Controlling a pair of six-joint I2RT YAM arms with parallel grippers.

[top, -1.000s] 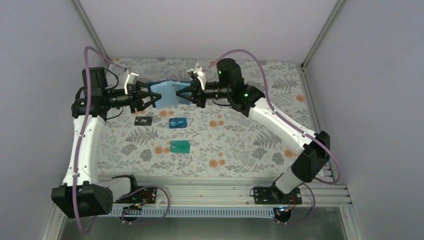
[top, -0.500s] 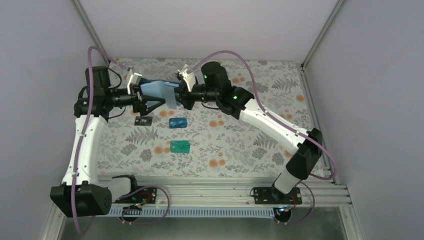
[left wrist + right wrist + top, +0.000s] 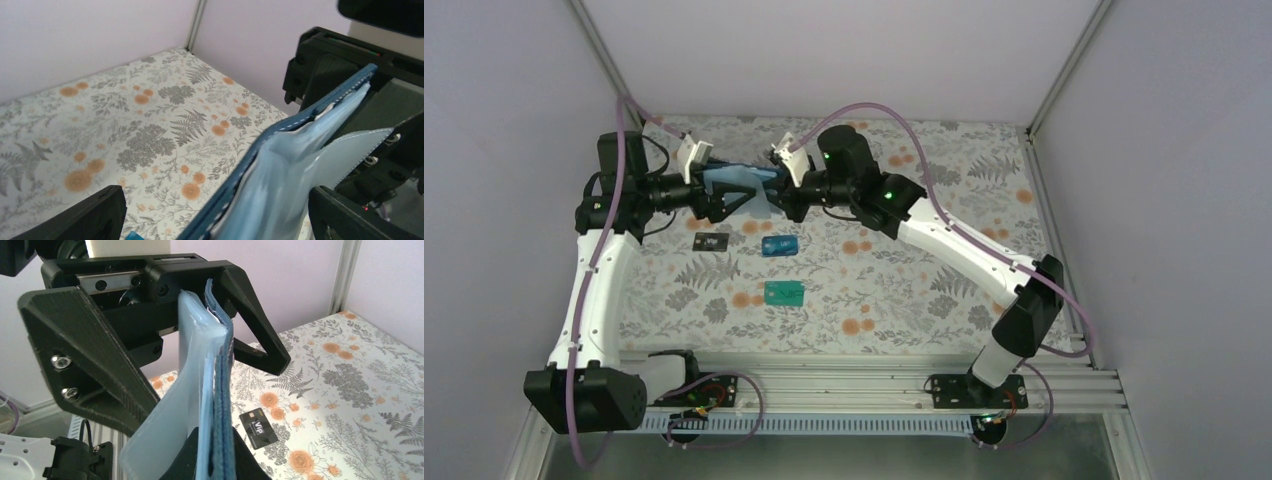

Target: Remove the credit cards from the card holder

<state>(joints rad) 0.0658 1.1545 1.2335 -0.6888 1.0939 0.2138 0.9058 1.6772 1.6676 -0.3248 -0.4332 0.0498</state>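
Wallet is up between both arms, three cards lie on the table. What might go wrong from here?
Only the right gripper seems to clamp the card holder; the left gripper stands wide open around it, so a slip would drop it. Its pale pockets bulge loosely, so closing the left gripper might crumple them.

Three credit cards (image 3: 711, 242) (image 3: 779, 246) (image 3: 784, 292) and one card holder (image 3: 739, 178).

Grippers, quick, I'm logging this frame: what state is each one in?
Left gripper: open, straddling the card holder.
Right gripper: shut on the card holder.
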